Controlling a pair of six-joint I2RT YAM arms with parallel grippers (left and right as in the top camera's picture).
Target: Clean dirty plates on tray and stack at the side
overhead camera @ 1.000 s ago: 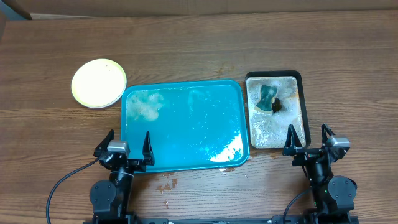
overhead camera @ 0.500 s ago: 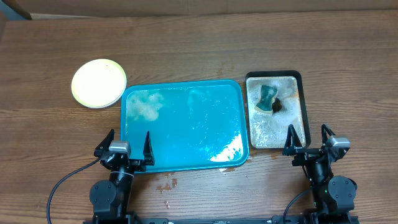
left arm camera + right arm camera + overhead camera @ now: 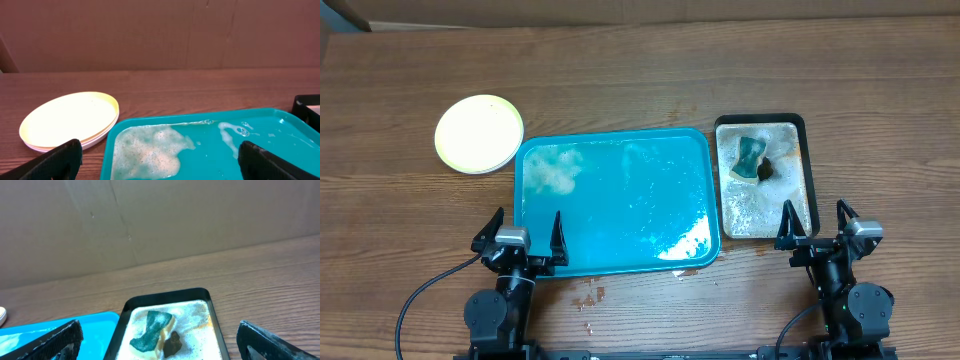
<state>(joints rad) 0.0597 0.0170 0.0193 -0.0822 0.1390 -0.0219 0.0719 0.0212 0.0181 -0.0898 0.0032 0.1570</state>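
nothing has moved over the last second: arms, plates and tray sit exactly as before. left gripper (image 3: pixel 528 216) is parked over the near-left corner of the tray (image 3: pixel 620 215), jaws wide apart, holding nothing. right gripper (image 3: pixel 815 208) is parked at the near end of the black tray (image 3: pixel 802 125), jaws likewise apart and empty. plates (image 3: pixel 478 133) are stacked on the surface (image 3: pixel 620 70) just beside the tray's far-left corner, pale yellow-green one on top. left wrist view shows at least one more rim beneath; exact count not resolvable. tray carries no plates, only a wet film and a foam patch (image 3: pixel 555 172). sponge (image 3: pixel 750 158) lies in the black tray's suds. judgement: washing and stacking look complete, with nothing evident left to do.
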